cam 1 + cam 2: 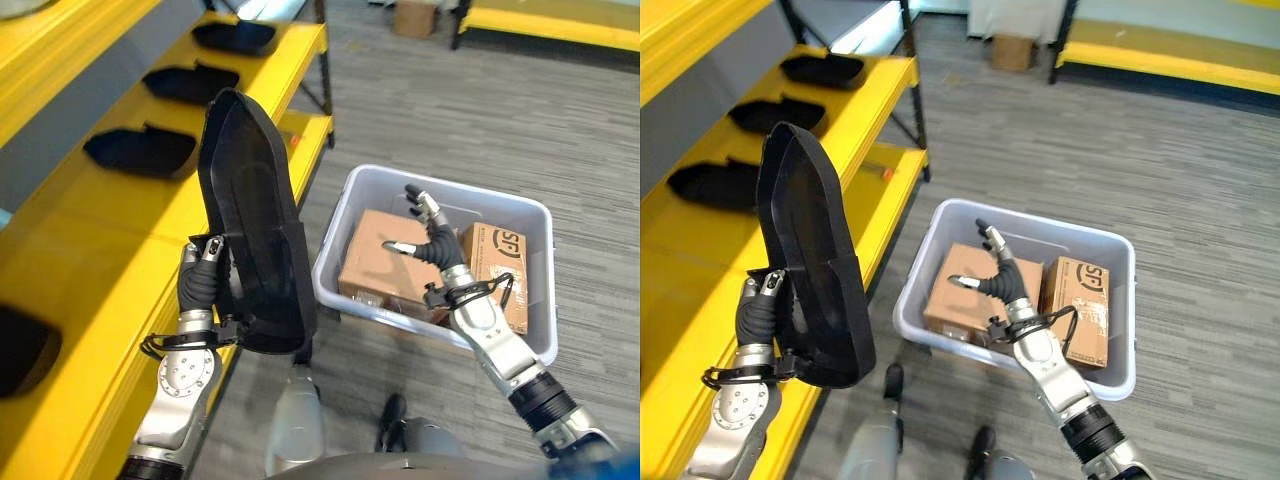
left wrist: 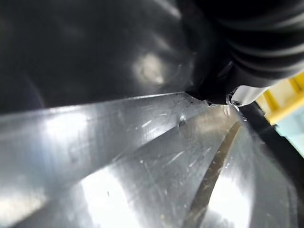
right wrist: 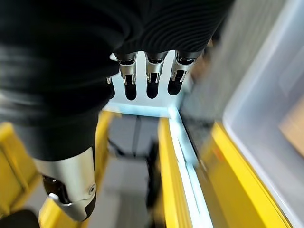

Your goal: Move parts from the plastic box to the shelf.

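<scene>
I hold a large black moulded part (image 1: 255, 240) upright in the air beside the yellow shelf (image 1: 100, 240). My left hand (image 1: 200, 278) is shut on its lower edge, and the part's glossy surface (image 2: 118, 118) lies right against the left wrist camera. My right hand (image 1: 430, 240) hovers open over the grey plastic box (image 1: 440, 180), fingers (image 3: 152, 76) straight and holding nothing. Two cardboard cartons (image 1: 385, 262) (image 1: 500, 270) lie inside the box.
Three similar black parts (image 1: 140, 150) (image 1: 190, 82) (image 1: 235, 37) lie in a row on the shelf; another (image 1: 25, 350) shows at the lower left. A black shelf post (image 1: 322, 60) stands behind the box. A second yellow rack (image 1: 560, 20) and a carton (image 1: 412, 15) stand far back.
</scene>
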{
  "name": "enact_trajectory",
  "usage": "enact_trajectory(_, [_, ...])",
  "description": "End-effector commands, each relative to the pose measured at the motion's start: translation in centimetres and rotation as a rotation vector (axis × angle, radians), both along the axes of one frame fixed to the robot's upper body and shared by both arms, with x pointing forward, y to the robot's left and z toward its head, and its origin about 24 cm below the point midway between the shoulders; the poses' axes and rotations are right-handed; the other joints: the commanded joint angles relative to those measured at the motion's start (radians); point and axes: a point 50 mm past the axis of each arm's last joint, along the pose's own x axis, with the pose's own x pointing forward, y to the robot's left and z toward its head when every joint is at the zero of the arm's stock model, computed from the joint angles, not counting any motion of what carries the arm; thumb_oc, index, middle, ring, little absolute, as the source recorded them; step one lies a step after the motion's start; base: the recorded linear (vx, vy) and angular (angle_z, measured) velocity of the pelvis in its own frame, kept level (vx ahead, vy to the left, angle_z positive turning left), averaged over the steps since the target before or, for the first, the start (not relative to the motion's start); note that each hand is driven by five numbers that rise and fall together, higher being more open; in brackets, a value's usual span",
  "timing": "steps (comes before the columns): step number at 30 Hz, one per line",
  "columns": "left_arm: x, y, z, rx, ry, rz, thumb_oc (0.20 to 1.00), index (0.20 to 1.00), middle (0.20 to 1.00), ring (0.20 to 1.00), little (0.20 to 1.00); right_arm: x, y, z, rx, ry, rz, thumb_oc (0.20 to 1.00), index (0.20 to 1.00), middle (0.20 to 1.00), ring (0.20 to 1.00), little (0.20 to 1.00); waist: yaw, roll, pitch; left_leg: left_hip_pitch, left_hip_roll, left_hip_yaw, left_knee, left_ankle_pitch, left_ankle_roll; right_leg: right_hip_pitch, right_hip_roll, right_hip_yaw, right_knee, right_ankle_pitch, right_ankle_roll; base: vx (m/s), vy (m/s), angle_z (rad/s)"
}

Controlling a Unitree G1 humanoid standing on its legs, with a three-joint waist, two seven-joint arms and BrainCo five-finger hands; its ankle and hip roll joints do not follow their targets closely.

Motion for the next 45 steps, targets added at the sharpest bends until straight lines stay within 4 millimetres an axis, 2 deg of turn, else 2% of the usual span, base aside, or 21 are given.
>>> enact_trajectory(1, [1.4, -1.5, 5.0, -0.009, -0.289, -0.067, 0.200, 0.200, 0.200, 0.200, 0.200, -0.4, -0.1, 1.1, 0.023, -0.080, 0.016, 1.000, 1.000, 1.000, 1.000, 1.000, -0.083, 0.024, -0.071, 0.241, 0.064, -0.016, 0.089, 0.116, -0.022, -0.083, -0.077, 0.010, 0.148, -0.038, 0.097, -0.19, -0.029, 1.07])
enact_trajectory(6, [1.4, -2.1, 4.8, -0.033, -0.277, -0.105, 0.200, 0.200, 0.200, 0.200, 0.200, -1.0, -0.8, 0.2, 0.065, -0.024, -0.010, 1.000, 1.000, 1.000, 1.000, 1.000, -0.127, 0.069, -0.112, 0.409, 0.057, -0.014, -0.154, 0.070, -0.019, -0.126, -0.105, -0.078, 0.206, -0.024, 0.128, -0.07, 0.128, 1.06])
enact_trajectory(7, [1.4, -2.5, 4.9, -0.041, -0.277, -0.123, 0.200, 0.200, 0.200, 0.200, 0.200, -1.1, -1.3, 0.3, 0.082, -0.030, -0.035, 1.000, 1.000, 1.000, 1.000, 1.000, -0.135, 0.076, -0.111, 0.407, 0.072, 0.024, -0.202, 0.055, -0.014, -0.131, -0.128, -0.096, 0.225, -0.016, 0.136, -0.08, 0.241, 1.12])
enact_trajectory(8, [1.7, -3.1, 4.9, -0.052, -0.275, -0.160, 0.200, 0.200, 0.200, 0.200, 0.200, -1.2, -2.2, 0.3, 0.082, -0.035, -0.080, 1.000, 1.000, 1.000, 1.000, 1.000, -0.157, 0.089, -0.120, 0.418, 0.096, 0.135, -0.274, 0.019, -0.030, -0.132, -0.175, -0.129, 0.252, -0.018, 0.162, -0.08, 0.245, 1.44])
enact_trajectory(11, [1.9, -3.4, 5.2, -0.032, -0.285, -0.183, 0.200, 0.200, 0.200, 0.200, 0.200, -1.3, -2.7, -0.1, 0.092, -0.019, -0.120, 1.000, 1.000, 1.000, 1.000, 1.000, -0.154, 0.101, -0.113, 0.425, 0.076, 0.153, -0.327, -0.019, -0.032, -0.129, -0.214, -0.157, 0.261, 0.006, 0.184, -0.05, 0.236, 1.69])
enact_trajectory(18, [1.0, -2.0, 5.0, 0.047, -0.261, -0.137, 0.200, 0.200, 0.200, 0.200, 0.200, -2.4, -3.2, -1.9, 0.073, 0.062, -0.125, 1.000, 1.000, 1.000, 1.000, 1.000, -0.109, 0.038, -0.096, 0.393, -0.020, 0.114, -0.370, -0.129, 0.015, -0.051, -0.308, -0.201, 0.165, 0.150, 0.273, 0.02, 0.173, 0.30])
enact_trajectory(22, [0.8, -1.8, 4.9, 0.061, -0.253, -0.136, 0.200, 0.200, 0.200, 0.200, 0.200, -2.4, -2.9, -2.2, 0.061, 0.078, -0.100, 1.000, 1.000, 1.000, 1.000, 1.000, -0.095, 0.011, -0.085, 0.357, -0.049, 0.082, -0.333, -0.159, 0.029, -0.018, -0.338, -0.213, 0.133, 0.197, 0.300, -0.01, 0.113, 0.30])
enact_trajectory(25, [0.7, -1.7, 4.8, 0.069, -0.237, -0.154, 0.200, 0.200, 0.200, 0.200, 0.200, -2.5, -2.3, -2.9, 0.069, 0.122, -0.083, 1.000, 1.000, 1.000, 1.000, 1.000, -0.066, -0.023, -0.066, 0.273, -0.140, 0.011, -0.234, -0.215, 0.064, 0.023, -0.393, -0.184, 0.056, 0.313, 0.337, -0.04, 0.265, 0.82])
enact_trajectory(27, [0.8, -1.7, 4.7, 0.090, -0.226, -0.161, 0.200, 0.200, 0.200, 0.200, 0.200, -2.9, -2.4, -3.6, 0.096, 0.155, -0.098, 1.000, 1.000, 1.000, 1.000, 1.000, -0.070, -0.027, -0.070, 0.270, -0.189, -0.021, -0.257, -0.205, 0.091, 0.028, -0.415, -0.151, 0.052, 0.344, 0.340, -0.05, 0.361, 0.70])
enact_trajectory(28, [0.8, -1.7, 4.7, 0.089, -0.225, -0.164, 0.200, 0.200, 0.200, 0.200, 0.200, -2.9, -2.3, -3.5, 0.096, 0.156, -0.096, 1.000, 1.000, 1.000, 1.000, 1.000, -0.075, -0.030, -0.066, 0.266, -0.206, -0.019, -0.267, -0.182, 0.105, 0.013, -0.432, -0.141, 0.075, 0.349, 0.322, -0.07, 0.352, 0.65])
enact_trajectory(29, [1.0, -1.7, 4.7, 0.095, -0.223, -0.162, 0.200, 0.200, 0.200, 0.200, 0.200, -2.9, -1.9, -3.5, 0.107, 0.156, -0.085, 1.000, 1.000, 1.000, 1.000, 1.000, -0.091, -0.025, -0.063, 0.273, -0.210, -0.032, -0.279, -0.173, 0.112, -0.008, -0.403, -0.047, 0.105, 0.325, 0.308, -0.07, 0.233, 0.51])
enact_trajectory(30, [1.2, -1.7, 4.6, 0.101, -0.220, -0.162, 0.200, 0.200, 0.200, 0.200, 0.200, -2.8, -1.7, -3.3, 0.116, 0.152, -0.069, 1.000, 1.000, 1.000, 1.000, 1.000, -0.118, -0.020, -0.065, 0.274, -0.213, -0.057, -0.291, -0.158, 0.119, -0.040, -0.332, 0.105, 0.119, 0.285, 0.282, -0.01, 0.323, 0.39])
enact_trajectory(31, [1.4, -1.8, 4.2, 0.107, -0.198, -0.178, 0.200, 0.200, 0.200, 0.200, 0.200, -2.8, -1.5, -3.2, 0.119, 0.160, -0.026, 1.000, 1.000, 1.000, 1.000, 1.000, -0.145, -0.009, -0.062, 0.287, -0.212, -0.088, -0.313, -0.134, 0.135, -0.078, -0.156, 0.290, 0.179, 0.170, 0.251, -0.01, 0.233, 0.43])
enact_trajectory(32, [1.4, -1.8, 4.2, 0.107, -0.198, -0.178, 0.200, 0.200, 0.200, 0.200, 0.200, -2.8, -1.5, -3.1, 0.119, 0.160, -0.026, 1.000, 1.000, 1.000, 1.000, 1.000, -0.141, -0.010, -0.064, 0.285, -0.212, -0.084, -0.316, -0.130, 0.134, -0.086, -0.156, 0.295, 0.182, 0.171, 0.249, -0.04, 0.280, 0.31])
enact_trajectory(33, [1.4, -1.8, 4.1, 0.118, -0.179, -0.185, 0.200, 0.200, 0.200, 0.200, 0.200, -2.9, -1.4, -3.3, 0.135, 0.176, 0.002, 1.000, 1.000, 1.000, 1.000, 1.000, -0.137, -0.004, -0.068, 0.279, -0.214, -0.092, -0.334, -0.103, 0.149, -0.075, -0.067, 0.280, 0.256, 0.086, 0.220, -0.04, 0.094, 0.40])
enact_trajectory(34, [1.4, -1.8, 4.1, 0.118, -0.178, -0.185, 0.200, 0.200, 0.200, 0.200, 0.200, -2.9, -1.4, -3.3, 0.135, 0.177, 0.002, 1.000, 1.000, 1.000, 1.000, 1.000, -0.138, -0.005, -0.069, 0.280, -0.213, -0.093, -0.335, -0.103, 0.148, -0.077, -0.068, 0.278, 0.261, 0.081, 0.218, -0.04, 0.127, 0.31])
enact_trajectory(35, [1.4, -1.9, 3.9, 0.098, -0.174, -0.188, 0.200, 0.200, 0.200, 0.200, 0.200, -2.9, -1.2, -3.4, 0.140, 0.184, 0.015, 1.000, 1.000, 1.000, 1.000, 1.000, -0.144, -0.008, -0.081, 0.282, -0.221, -0.114, -0.349, -0.085, 0.158, -0.072, 0.018, 0.312, 0.306, 0.028, 0.197, -0.01, 0.022, 0.34])
enact_trajectory(37, [1.4, -1.9, 4.0, 0.098, -0.175, -0.188, 0.200, 0.200, 0.200, 0.200, 0.200, -2.9, -1.2, -3.4, 0.140, 0.183, 0.015, 1.000, 1.000, 1.000, 1.000, 1.000, -0.143, -0.007, -0.085, 0.276, -0.220, -0.113, -0.350, -0.081, 0.157, -0.078, 0.019, 0.312, 0.304, 0.033, 0.196, -0.03, -0.003, 0.11])
enact_trajectory(38, [1.5, -2.0, 3.8, 0.089, -0.169, -0.189, 0.200, 0.200, 0.200, 0.200, 0.200, -2.7, -0.5, -3.4, 0.158, 0.189, 0.038, 1.000, 1.000, 1.000, 1.000, 1.000, -0.134, -0.026, -0.100, 0.267, -0.236, -0.117, -0.360, -0.066, 0.154, -0.047, 0.083, 0.344, 0.237, -0.014, 0.177, -0.08, -0.098, -0.01])
enact_trajectory(41, [1.5, -1.9, 3.7, 0.069, -0.173, -0.180, 0.200, 0.200, 0.200, 0.200, 0.200, -2.4, -0.2, -3.0, 0.170, 0.173, 0.050, 1.000, 1.000, 1.000, 1.000, 1.000, -0.118, -0.032, -0.119, 0.238, -0.232, -0.107, -0.351, -0.056, 0.140, 0.006, 0.093, 0.398, 0.099, 0.002, 0.173, -0.09, -0.125, 0.08])
enact_trajectory(45, [1.0, -1.7, 3.3, 0.058, -0.152, -0.178, 0.200, 0.200, 0.200, 0.200, 0.200, -2.5, -0.4, -2.7, 0.170, 0.162, 0.064, 1.000, 1.000, 1.000, 1.000, 1.000, -0.107, -0.030, -0.117, 0.222, -0.222, -0.104, -0.341, -0.044, 0.126, 0.031, 0.090, 0.368, 0.052, 0.004, 0.159, -0.10, -0.140, -0.04])
